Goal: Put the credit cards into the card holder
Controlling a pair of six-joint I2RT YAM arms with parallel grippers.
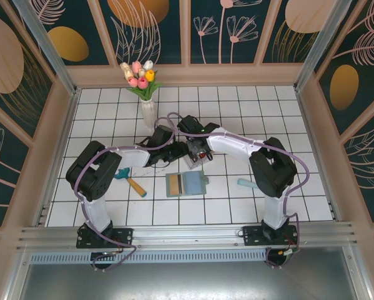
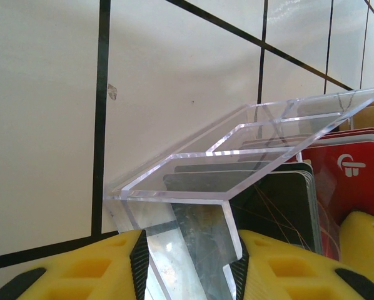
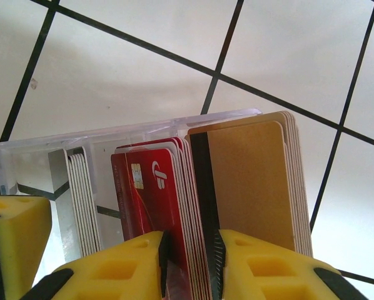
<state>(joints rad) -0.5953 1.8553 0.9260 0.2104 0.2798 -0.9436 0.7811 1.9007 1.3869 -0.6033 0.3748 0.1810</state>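
Observation:
The clear plastic box [image 1: 198, 156] stands mid-table with credit cards upright in it. My left gripper [image 2: 190, 265] is part open at the box's clear wall [image 2: 199, 231], with dark cards [image 2: 281, 203] and a red card [image 2: 353, 172] behind it. My right gripper [image 3: 190, 262] is part open around a stack of red credit cards [image 3: 152, 206] inside the box, next to tan cards [image 3: 249, 181] and pale cards [image 3: 84, 200]. In the top view the left gripper [image 1: 176, 153] and right gripper [image 1: 198, 147] meet at the box. The card holder [image 1: 174, 185] lies open just in front, a blue card [image 1: 191, 183] on it.
A hammer-like tool [image 1: 132, 182] with a teal head lies left of the card holder. A small teal object [image 1: 246, 183] lies to its right. A white vase of tulips [image 1: 146, 103] stands behind the arms. Walls enclose the tiled table.

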